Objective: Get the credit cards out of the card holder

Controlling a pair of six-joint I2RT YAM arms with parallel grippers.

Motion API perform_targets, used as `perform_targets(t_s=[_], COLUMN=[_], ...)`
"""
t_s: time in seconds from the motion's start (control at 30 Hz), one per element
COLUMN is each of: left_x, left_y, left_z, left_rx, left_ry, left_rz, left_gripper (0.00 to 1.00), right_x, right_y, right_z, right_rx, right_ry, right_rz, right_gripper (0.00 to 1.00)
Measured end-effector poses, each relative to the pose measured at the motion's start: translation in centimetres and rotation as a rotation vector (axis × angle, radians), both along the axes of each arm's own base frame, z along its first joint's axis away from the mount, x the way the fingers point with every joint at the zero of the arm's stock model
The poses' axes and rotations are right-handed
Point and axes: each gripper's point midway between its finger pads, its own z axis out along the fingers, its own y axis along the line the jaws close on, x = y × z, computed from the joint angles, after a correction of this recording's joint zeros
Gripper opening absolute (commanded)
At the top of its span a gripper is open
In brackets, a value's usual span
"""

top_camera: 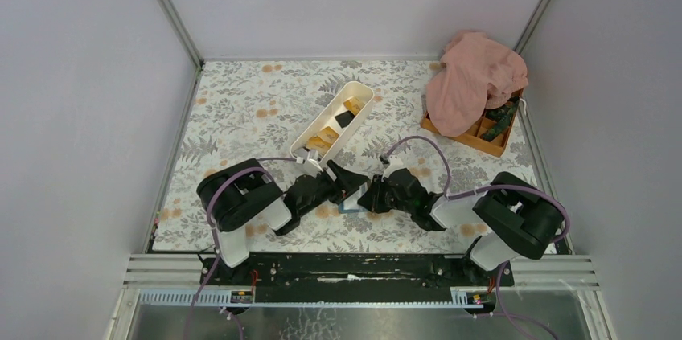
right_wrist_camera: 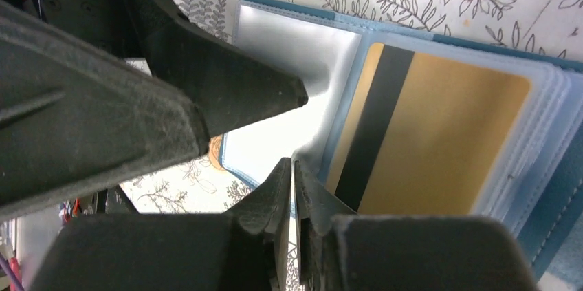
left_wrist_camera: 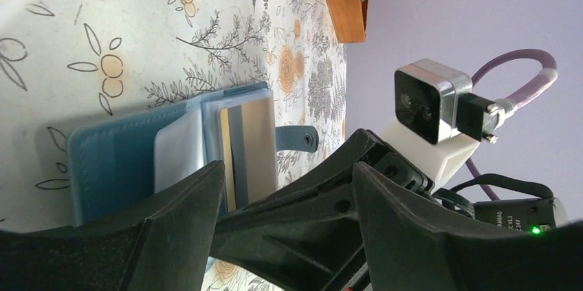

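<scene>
– Blue's barely visible from the top cam, lol. The card holder (top_camera: 351, 206) sits on the flowery tablecloth (top_camera: 249, 107) near the front edge, right under where the left gripper (top_camera: 352, 186) and right gripper (top_camera: 373, 195) meet tip to tip. Some credit cards (top_camera: 351, 105), orange-yellow plus a black one, lie in the white tray (top_camera: 363, 89) further back. Pink cloth (top_camera: 474, 75) is draped over the orange box (top_camera: 482, 145) off to the right.

– Left wrist cam helps: holder's lying open and flat, with a gold card (left_wrist_camera: 253, 145) with a dark stripe tucked inside. Left fingers (left_wrist_camera: 172, 229) are spread wide, gripping nothing, and the right gripper pokes in between them.

– Right wrist cam: right jaws are pressed nearly together, just a slit, right at the edge of the silvery sleeve (right_wrist_camera: 289, 50) next to that gold card. Can't tell if they've really pinched it. One left fingertip (right_wrist_camera: 299, 95) looks to be touching the same sleeve.
</scene>
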Motion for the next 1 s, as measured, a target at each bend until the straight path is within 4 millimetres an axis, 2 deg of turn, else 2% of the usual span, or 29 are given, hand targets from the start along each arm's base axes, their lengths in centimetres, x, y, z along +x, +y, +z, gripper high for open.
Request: perform_targets(t_s=[0.23, 0.4, 0.5, 0.8, 1.0], left_x=[0.2, 0.2, 0.3, 0.1, -0.5], left_y=[-0.2, -0.3, -0.3, -0.8, -2.2], left_z=[0.1, 0.2, 0.3, 0.4, 0.5], left_rx=[-0.011, -0.020, -0.026, -0.034, -0.041], left_ry=[-0.008, -0.016, -0.021, -0.026, -0.029], left_rz=[0.000, 0.000, 0.000, -0.012, -0.051], left_gripper=[0.75, 0.75, 0.75, 0.75, 0.75], right_x=[-1.4, -1.7, -1.4, 1.3, 2.0], right_y=[-1.2, -2.3, -3.3, -9.0, -9.6], right_z=[0.6, 2.7, 3.2, 1.7, 0.9], right_rx=[-0.018, -0.034, -0.071, -0.240, -0.300], right_ry=[0.000, -0.049, -0.072, -0.040, -0.022], right_rz=[0.029, 0.034, 0.009, -0.177, -0.184], right_gripper=[0.17, 0.18, 0.18, 0.23, 0.24])
